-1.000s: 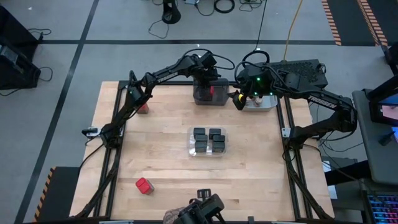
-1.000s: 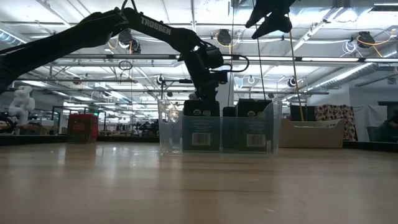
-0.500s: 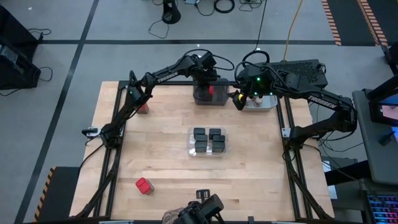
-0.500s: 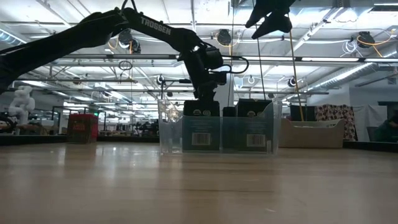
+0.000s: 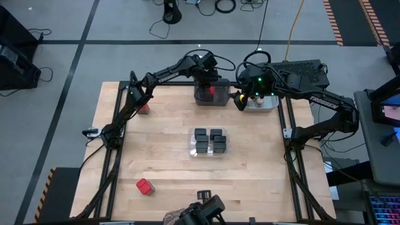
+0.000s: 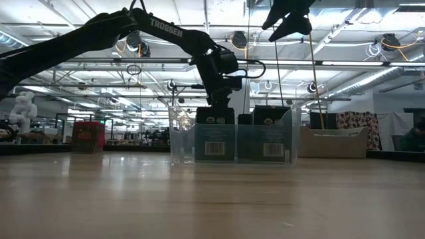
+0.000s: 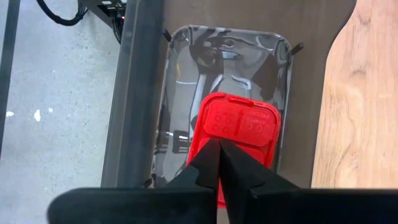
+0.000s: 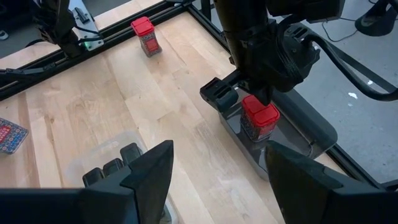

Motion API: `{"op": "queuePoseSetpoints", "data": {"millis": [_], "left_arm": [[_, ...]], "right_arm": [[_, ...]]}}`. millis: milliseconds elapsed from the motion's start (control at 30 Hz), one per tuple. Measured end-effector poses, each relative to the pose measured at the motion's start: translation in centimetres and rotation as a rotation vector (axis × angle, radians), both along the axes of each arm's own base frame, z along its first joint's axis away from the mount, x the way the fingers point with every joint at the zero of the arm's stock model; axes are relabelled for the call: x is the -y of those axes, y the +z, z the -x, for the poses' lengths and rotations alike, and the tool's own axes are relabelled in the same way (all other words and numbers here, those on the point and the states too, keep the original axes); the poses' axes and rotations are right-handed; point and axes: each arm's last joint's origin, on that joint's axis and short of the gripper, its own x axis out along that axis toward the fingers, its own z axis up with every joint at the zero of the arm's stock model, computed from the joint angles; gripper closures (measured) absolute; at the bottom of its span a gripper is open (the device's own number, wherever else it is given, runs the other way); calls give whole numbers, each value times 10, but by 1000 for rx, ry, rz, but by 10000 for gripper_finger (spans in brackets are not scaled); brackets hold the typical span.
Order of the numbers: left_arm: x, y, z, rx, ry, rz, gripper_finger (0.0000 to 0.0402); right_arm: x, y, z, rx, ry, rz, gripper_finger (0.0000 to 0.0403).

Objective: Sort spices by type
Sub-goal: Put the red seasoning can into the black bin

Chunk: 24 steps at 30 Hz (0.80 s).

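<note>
A red-topped spice box [image 7: 239, 134] stands upright inside the dark grey bin [image 5: 204, 96] at twelve o'clock on the surface [image 5: 162, 150], presumably the spot for red ones. The left gripper [image 7: 219, 163] hangs directly above its lid, fingers pressed together and holding nothing. The clear bin [image 5: 208, 142] at centre holds six black boxes [image 5: 209, 140], grouped by kind. Two red boxes lie unsorted: one at ten o'clock [image 5: 144, 109], one at seven o'clock [image 5: 145, 186]. The right gripper [image 5: 238, 101] waits near one o'clock beside the light grey bin [image 5: 265, 104], fingers spread, empty.
</note>
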Motion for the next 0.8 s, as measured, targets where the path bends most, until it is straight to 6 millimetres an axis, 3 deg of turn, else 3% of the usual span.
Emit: {"op": "queuePoseSetpoints", "data": {"millis": [800], "left_arm": [[1,-11,8,-100,25,68,393]], "right_arm": [[-2,-2,1,-26,8,-9,167]]}}
